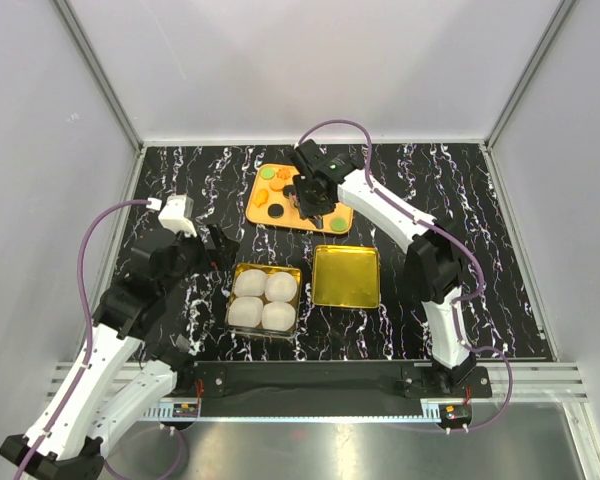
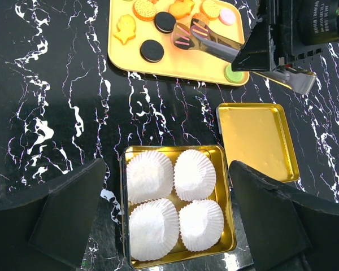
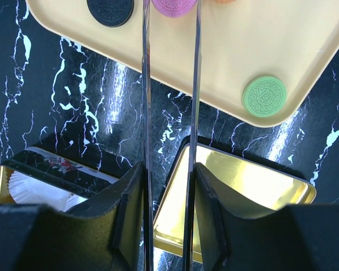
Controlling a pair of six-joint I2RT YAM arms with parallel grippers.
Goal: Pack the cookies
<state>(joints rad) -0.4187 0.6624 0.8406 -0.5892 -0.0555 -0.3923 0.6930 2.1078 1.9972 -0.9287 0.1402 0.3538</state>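
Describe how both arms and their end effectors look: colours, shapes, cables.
Both arms have glossy white shells with black joints: the left arm and the right arm. A purple cable loops along each from base to wrist. The left end effector and right end effector are matte black, with broad wedge-shaped fingers. A white block sits at the left wrist.

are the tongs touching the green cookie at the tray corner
Apart. The right wrist view shows a clear strip of bare tray between the green cookie and the nearer blade of the tongs.
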